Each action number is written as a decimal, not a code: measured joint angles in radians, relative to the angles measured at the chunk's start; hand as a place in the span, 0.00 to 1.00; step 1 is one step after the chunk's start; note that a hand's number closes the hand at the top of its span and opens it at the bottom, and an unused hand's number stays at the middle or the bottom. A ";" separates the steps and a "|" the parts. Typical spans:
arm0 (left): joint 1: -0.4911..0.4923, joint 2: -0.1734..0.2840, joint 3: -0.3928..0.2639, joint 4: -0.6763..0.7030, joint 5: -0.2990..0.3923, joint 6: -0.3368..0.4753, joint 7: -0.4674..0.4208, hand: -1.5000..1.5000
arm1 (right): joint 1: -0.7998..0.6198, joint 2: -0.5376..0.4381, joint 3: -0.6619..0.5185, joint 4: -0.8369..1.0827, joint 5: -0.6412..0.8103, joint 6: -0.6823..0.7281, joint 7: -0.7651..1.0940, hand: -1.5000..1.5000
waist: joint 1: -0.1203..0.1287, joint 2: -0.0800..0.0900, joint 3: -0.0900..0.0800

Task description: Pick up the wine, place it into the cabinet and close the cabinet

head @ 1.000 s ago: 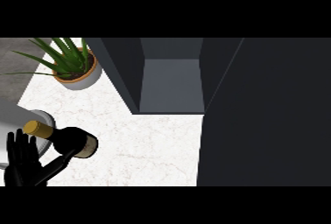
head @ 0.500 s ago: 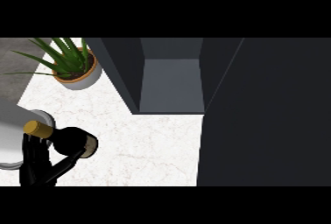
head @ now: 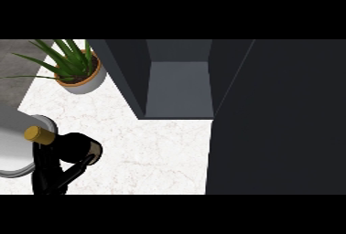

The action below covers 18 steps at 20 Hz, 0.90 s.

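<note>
The wine bottle (head: pixel 73 147) is dark with a gold cap (head: pixel 37 134). It stands upright on the white counter (head: pixel 155 151) at the lower left, its cap over the rim of a grey plate (head: pixel 17 151). My left hand (head: pixel 49 179) comes up from the lower edge and curls round the bottle's lower body, the thumb (head: pixel 76 170) on its right side. Black on black hides the exact contact. The cabinet (head: pixel 179 87) stands open at the top centre, its grey inside bare. Its dark door (head: pixel 277 119) swings out to the right. My right hand does not show.
A potted plant (head: pixel 76 68) in a tan and white pot stands at the back left, beside the cabinet's left wall. The open door covers the whole right side of the view. Bare counter lies between the bottle and the cabinet's mouth.
My left hand was open with fingers up at the far left. It has moved right and closed round the bottle. The bottle has stayed in place.
</note>
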 measured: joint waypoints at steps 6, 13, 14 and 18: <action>-0.075 0.019 0.039 0.180 0.057 -0.108 -0.113 0.00 | 0.008 0.016 0.023 0.002 0.029 -0.004 -0.016 0.00 | -0.001 0.000 0.000; -0.112 0.030 0.031 0.286 0.083 -0.159 -0.195 1.00 | 0.010 0.022 0.027 -0.007 0.030 -0.011 0.001 0.00 | 0.000 -0.001 0.002; -0.118 0.033 0.031 0.306 0.087 -0.178 -0.208 1.00 | 0.006 0.018 0.014 -0.011 0.017 -0.012 0.007 0.00 | 0.000 -0.002 0.004; -0.135 0.041 0.030 0.354 0.101 -0.215 -0.240 1.00 | 0.021 0.019 0.009 -0.010 0.021 -0.002 -0.008 0.00 | 0.001 -0.006 0.013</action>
